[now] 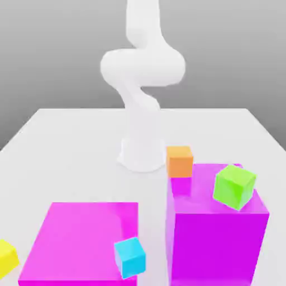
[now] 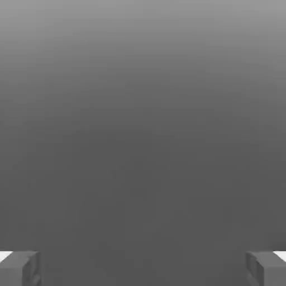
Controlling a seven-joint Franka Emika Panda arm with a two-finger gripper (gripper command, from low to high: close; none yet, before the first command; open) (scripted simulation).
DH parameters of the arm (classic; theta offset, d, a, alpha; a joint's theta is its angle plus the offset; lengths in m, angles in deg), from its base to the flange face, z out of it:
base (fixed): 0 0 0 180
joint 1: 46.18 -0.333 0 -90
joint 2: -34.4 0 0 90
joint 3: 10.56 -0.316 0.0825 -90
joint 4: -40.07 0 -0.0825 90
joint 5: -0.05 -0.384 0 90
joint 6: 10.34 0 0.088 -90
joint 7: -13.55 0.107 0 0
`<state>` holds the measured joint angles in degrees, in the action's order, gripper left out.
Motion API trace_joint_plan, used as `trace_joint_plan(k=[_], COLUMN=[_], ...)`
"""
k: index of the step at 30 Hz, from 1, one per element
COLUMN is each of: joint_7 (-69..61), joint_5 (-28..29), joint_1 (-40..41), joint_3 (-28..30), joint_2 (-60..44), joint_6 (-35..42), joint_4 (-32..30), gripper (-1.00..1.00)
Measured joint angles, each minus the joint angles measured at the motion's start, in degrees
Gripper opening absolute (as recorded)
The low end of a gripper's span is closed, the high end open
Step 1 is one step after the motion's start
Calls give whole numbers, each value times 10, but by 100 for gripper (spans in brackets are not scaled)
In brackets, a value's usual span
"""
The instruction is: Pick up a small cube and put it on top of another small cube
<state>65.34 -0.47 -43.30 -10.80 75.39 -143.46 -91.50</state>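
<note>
The small yellow cube point(image 1: 6, 258) lies on the white table at the exterior view's near left edge, partly cut off by the frame. The small orange cube point(image 1: 180, 161) sits close to the arm's base, at the far left corner of the tall magenta block point(image 1: 218, 234); whether it rests on the block or behind it I cannot tell. The white arm point(image 1: 142, 84) rises from its base and leaves the frame overhead. In the hand view my gripper point(image 2: 143, 268) is open, its grey fingertips point(image 2: 19, 268) spread wide with only plain grey background between them.
A lime green cube point(image 1: 233, 186) sits tilted on the tall magenta block. A low flat magenta block point(image 1: 78, 240) lies at the near left, with a cyan cube point(image 1: 130, 257) at its right edge. The white table point(image 1: 67, 145) stretches behind them.
</note>
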Motion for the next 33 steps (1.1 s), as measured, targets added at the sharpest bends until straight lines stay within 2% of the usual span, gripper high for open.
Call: trace_joint_plan(k=[15,25,33], joint_7=[378,626,769], joint_5=[-5,-10,-60], joint_1=[152,214,234], joint_3=[-2,39,80], joint_2=[-292,-484,-641], joint_6=[-81,-135,-186], joint_4=[12,21,31], gripper=[0,0,0])
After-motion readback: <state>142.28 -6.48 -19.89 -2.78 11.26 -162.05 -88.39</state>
